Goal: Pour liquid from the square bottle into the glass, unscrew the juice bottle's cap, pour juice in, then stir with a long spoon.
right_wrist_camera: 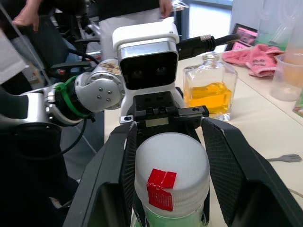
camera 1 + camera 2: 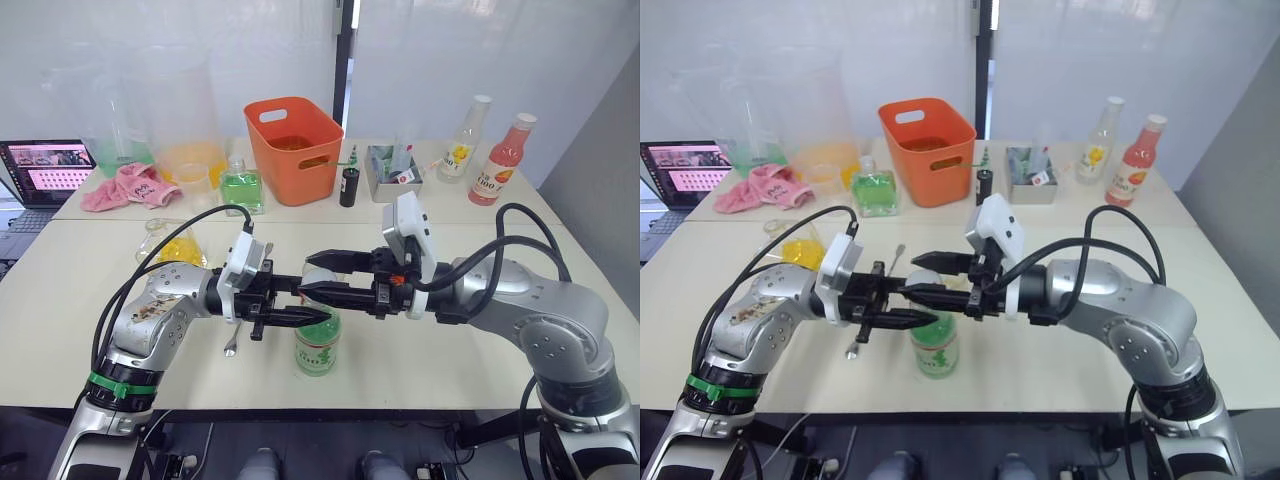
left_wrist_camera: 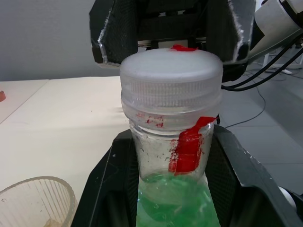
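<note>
juice bottle (image 2: 318, 345) upright on table (image 2: 420, 330); left claw (image 2: 300, 318) clamped on its neck, right claw (image 2: 318, 276) with fingers either side of cap (image 1: 171, 165), contact unclear.

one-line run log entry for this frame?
step: unscrew cap | left hand: shut on juice bottle neck | right hand: fingers either side of cap, contact unclear | cap: on | square bottle: on table

A lab: white table (image 2: 440, 330), laptop (image 2: 45, 170), frosted partition walls (image 2: 480, 60).
</note>
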Action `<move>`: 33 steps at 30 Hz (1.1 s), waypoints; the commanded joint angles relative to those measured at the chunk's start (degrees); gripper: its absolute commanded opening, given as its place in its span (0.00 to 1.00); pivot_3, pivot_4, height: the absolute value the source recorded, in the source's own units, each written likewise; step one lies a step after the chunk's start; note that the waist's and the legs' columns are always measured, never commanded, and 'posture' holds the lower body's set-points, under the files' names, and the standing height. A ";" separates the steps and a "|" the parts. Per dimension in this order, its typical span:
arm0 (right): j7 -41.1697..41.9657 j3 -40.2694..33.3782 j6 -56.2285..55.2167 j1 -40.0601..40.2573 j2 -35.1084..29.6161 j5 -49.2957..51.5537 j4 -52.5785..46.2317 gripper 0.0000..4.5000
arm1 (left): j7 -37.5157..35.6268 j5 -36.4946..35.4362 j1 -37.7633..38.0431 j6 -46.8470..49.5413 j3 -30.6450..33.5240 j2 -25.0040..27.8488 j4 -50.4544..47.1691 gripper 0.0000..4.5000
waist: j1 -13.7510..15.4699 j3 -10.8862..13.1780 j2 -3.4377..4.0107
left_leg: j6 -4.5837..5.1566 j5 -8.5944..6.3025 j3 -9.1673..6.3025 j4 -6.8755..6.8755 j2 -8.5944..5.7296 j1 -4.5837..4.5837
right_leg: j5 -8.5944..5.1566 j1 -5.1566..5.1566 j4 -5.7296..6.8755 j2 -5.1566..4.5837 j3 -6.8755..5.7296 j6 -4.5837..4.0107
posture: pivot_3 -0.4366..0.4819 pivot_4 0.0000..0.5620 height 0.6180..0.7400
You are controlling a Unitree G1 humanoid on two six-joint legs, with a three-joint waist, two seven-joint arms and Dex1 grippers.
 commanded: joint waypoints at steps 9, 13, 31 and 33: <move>52.31 16.15 -17.53 -20.26 2.77 -17.95 33.07 0.36 | -3.97 1.98 -1.56 -2.27 -0.93 1.94 1.58 0.39 | -0.43 0.00 0.02 | 0.02 -0.01 0.00 -0.02 0.06 0.08 | 0.00 0.02 0.01 0.08 0.00 0.00 | 0.48 0.27 0.99; 53.78 14.54 -19.65 -24.08 6.40 -19.96 39.22 0.36 | -3.68 1.87 -1.83 -1.96 -0.56 2.20 1.33 0.39 | -0.55 0.00 0.02 | 0.01 -0.01 -0.01 -0.02 0.06 0.09 | 0.00 0.00 0.10 0.09 0.00 -0.01 | 0.48 0.27 0.99; 11.03 -2.42 1.50 -6.64 5.11 -14.39 0.48 0.99 | -2.60 2.33 -2.25 -2.18 -0.69 1.20 2.11 0.39 | -0.08 0.00 0.02 | 0.01 -0.01 -0.09 0.03 0.04 0.00 | 0.00 -0.10 0.29 0.10 0.01 -0.02 | 0.48 0.27 0.99; 8.65 -3.39 3.12 -5.22 5.09 -12.57 -1.43 0.99 | -2.50 2.31 -2.23 -2.09 -0.74 1.18 1.97 0.39 | -0.08 0.00 0.02 | 0.01 -0.01 -0.09 0.04 0.04 -0.01 | 0.00 -0.10 0.24 0.11 0.01 -0.02 | 0.48 0.27 0.99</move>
